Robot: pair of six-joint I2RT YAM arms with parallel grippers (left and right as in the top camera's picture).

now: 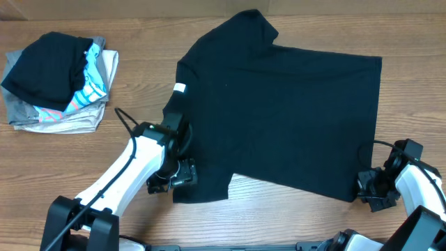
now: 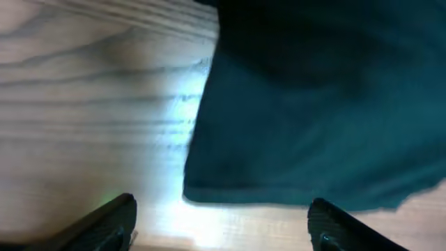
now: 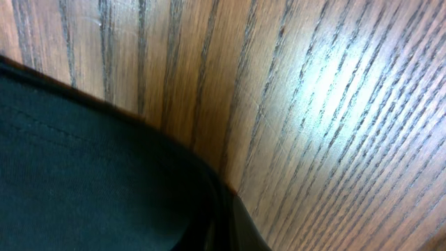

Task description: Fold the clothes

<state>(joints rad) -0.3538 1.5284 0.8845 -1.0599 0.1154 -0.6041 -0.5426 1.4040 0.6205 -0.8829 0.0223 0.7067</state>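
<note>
Two grippers work one long edge of the black T-shirt [image 1: 286, 118], which lies spread nearly flat on the table [image 1: 139, 35]. On the left gripper [image 2: 221, 226] the jaws stand wide apart and hold nothing; the sleeve [image 2: 300, 139] hem lies just ahead of it, in line with the gap. The right gripper [image 1: 369, 187] is closed at the shirt's hem corner, cloth touching its tip; whether it pinches the cloth cannot be told. The white neck label [image 1: 180, 88] lies beyond the left gripper; the pile of folded garments [image 1: 59, 84] sits well off to its outer side. Judged progress: no fold made; sleeves, sides and halving all remain.
</note>
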